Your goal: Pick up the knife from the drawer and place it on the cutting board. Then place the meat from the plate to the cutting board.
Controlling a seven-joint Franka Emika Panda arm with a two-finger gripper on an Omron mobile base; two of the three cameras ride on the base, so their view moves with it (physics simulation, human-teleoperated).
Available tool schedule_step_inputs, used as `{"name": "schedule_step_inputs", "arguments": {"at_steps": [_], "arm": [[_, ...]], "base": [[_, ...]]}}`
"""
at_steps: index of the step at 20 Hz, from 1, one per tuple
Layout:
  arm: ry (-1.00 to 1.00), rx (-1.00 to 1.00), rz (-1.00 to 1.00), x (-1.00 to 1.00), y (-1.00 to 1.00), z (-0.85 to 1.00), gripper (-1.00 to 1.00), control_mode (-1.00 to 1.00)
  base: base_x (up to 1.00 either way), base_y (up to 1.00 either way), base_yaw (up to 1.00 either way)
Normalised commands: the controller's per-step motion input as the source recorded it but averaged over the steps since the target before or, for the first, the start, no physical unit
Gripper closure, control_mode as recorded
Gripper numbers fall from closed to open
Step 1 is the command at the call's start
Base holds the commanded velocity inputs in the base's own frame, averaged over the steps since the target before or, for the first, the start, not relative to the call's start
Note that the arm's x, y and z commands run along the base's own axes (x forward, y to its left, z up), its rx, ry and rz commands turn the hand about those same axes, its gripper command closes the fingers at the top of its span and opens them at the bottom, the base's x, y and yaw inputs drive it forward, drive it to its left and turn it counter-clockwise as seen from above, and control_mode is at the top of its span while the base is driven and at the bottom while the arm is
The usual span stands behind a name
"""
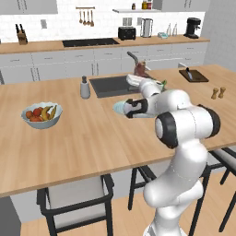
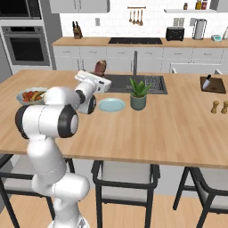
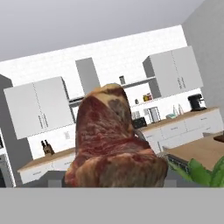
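the gripper [image 2: 100, 67] is clamped on the meat [image 3: 114, 140], which stands up from between its jaws and fills the middle of the hand view. in the right base view the reddish chunk hangs in the air above the sink edge, lifted clear of the plate [image 2: 111, 105], which lies bare just below and to the side of the hand.

the knife [image 2: 206, 81] already lies on the cutting board [image 2: 213, 85], far off along the counter from the gripper, so what seems left is the carry and the set-down. to do it well, i judge the hand should stay high enough to pass over the plant [image 2: 138, 93], which stands between it and the board, and travel level so the chunk does not slip from a grip that holds only its lower part. it is best set on the bare part of the board, beside the blade and not on top of it, with the jaws parting only once the meat rests on the wood.

the right base view shows the empty plate and the plant standing apart; the left base view hides most of both behind the arm, but also shows the board and knife. the hand view alone shows the marbled surface of the meat up close.
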Motion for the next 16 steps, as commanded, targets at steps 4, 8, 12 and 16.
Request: {"name": "schedule_step_inputs", "arguments": {"at_steps": [4,8,12,16], "arm": [[-0.03,0.00,0.00,-0.81,-0.01,1.00,1.00,-1.00],[0.00,0.03,0.00,-0.87,-0.15,0.84,1.00,-1.00],[0.14,0.05,0.00,-0.82,-0.14,0.59,1.00,-1.00],[0.13,0.01,0.00,-0.81,-0.15,0.07,1.00,-1.00]], "base": [[0.00,0.00,0.00],[0.00,0.00,0.00],[0.00,0.00,0.00],[0.00,0.00,0.00]]}}
